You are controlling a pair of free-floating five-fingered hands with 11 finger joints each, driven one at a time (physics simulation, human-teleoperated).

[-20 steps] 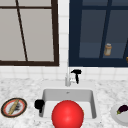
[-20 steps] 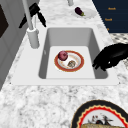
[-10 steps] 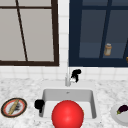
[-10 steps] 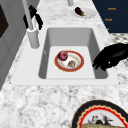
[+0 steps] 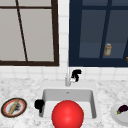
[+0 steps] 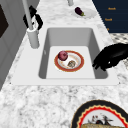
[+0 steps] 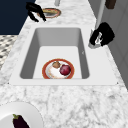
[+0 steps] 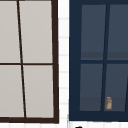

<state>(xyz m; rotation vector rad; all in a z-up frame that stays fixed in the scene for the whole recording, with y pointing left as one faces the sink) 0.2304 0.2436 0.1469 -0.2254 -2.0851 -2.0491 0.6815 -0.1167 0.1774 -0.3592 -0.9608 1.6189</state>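
The right hand (image 5: pixel 75 74) is at the tap (image 5: pixel 67 79), behind the sink (image 5: pixel 93 105). In the left side view its fingers (image 6: pixel 38 21) curl beyond the tap's upright stem (image 6: pixel 28 15); the right side view shows the same hand (image 7: pixel 103 34) clenched against the tap base (image 7: pixel 93 43). The tap stands on the white rim at the back of the sink, close to the tiled wall.

The left hand (image 5: pixel 39 104) hangs at the sink's left edge in the front view; in the left side view it (image 6: pixel 112 57) sits over the front rim with its fingers bent downward, grasping nothing, and in the right side view it (image 7: pixel 35 11) shows at the far end of the sink.

In the white basin lies a red-rimmed plate (image 6: pixel 78 68) carrying an apple (image 6: pixel 63 55) and a small brownish item (image 6: pixel 71 63) beside it. A large red ball (image 5: pixel 67 115) covers the front of the sink in the front view.

The worktop (image 5: pixel 22 86) is grey-white marble. To the left of the sink rests a dark-rimmed plate (image 5: pixel 5 106) with a long pale thing on it; to the right, a white plate (image 5: pixel 117 118) with an aubergine (image 5: pixel 123 109).

Above the tiles, a brown-framed window (image 5: pixel 55 32) is on the left and a dark blue one (image 5: pixel 75 32) on the right, with a small jar (image 5: pixel 108 49) behind its glass.
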